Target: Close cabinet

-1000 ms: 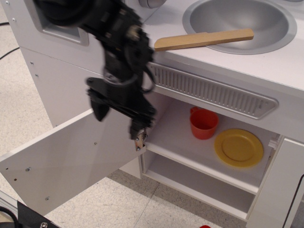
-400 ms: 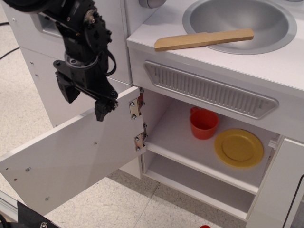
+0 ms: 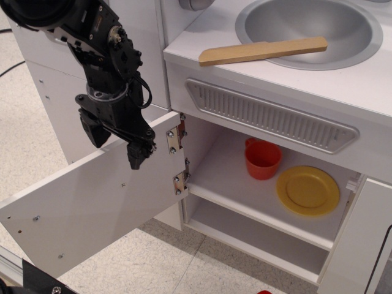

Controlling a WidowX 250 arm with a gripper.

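The cabinet (image 3: 257,202) stands wide open, its door (image 3: 92,208) swung out left on its hinges (image 3: 176,139), and the gripper (image 3: 116,142), fingers spread and empty, straddles the door's top edge, which needs pushing right to shut.

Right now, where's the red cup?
The red cup stands on the inner shelf of the open cabinet, toward its back, just left of the yellow plate and below the grey vent panel.
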